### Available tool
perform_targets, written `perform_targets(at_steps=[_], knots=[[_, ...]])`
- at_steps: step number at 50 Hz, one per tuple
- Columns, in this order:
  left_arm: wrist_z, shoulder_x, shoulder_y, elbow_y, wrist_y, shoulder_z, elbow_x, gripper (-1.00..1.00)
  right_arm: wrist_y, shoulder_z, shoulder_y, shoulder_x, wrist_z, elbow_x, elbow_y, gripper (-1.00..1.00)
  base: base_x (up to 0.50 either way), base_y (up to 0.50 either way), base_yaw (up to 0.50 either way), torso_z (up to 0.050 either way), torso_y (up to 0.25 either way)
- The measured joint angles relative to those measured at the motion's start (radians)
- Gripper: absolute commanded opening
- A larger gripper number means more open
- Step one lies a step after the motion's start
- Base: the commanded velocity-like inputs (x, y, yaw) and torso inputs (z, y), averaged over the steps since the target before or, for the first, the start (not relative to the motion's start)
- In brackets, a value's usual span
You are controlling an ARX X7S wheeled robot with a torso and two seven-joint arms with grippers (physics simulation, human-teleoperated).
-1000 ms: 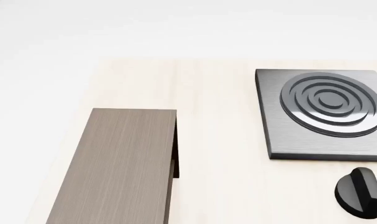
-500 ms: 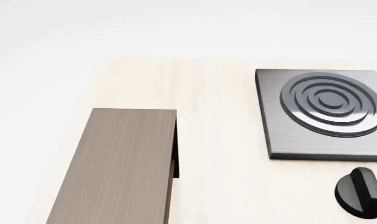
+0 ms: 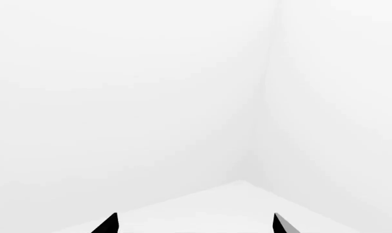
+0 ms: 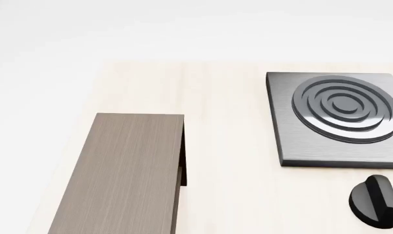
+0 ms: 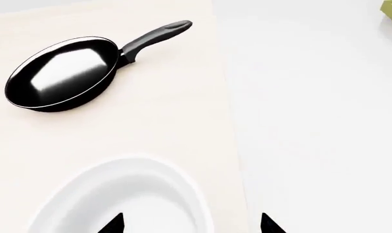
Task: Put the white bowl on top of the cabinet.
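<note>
Approach step: right gripper (image 5: 190, 224) spread open above white bowl (image 5: 121, 199), probably not touching. Next, lowering over rim, closing, carrying to cabinet (image 4: 128, 170). Left gripper (image 3: 194, 224) parted, idle.

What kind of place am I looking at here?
Probably a simulated kitchen counter: a stove plate with a knob, a frying pan and a white bowl sit on a pale tabletop beside a wooden cabinet.

The white bowl (image 5: 121, 199), the cabinet (image 4: 121, 175) and the stove plate (image 4: 339, 119) are each cut off by picture edges.
</note>
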Motion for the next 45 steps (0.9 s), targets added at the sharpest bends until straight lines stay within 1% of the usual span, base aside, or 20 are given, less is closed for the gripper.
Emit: perform_targets(at_steps=[45], knots=[[-0.013,-0.009,0.002,-0.010,0.008,0.011,-0.007,1.00,-0.037,0.058,-0.004,0.029,-0.030,0.027,0.150,1.00,0.00,0.00,0.00,0.000,0.000]])
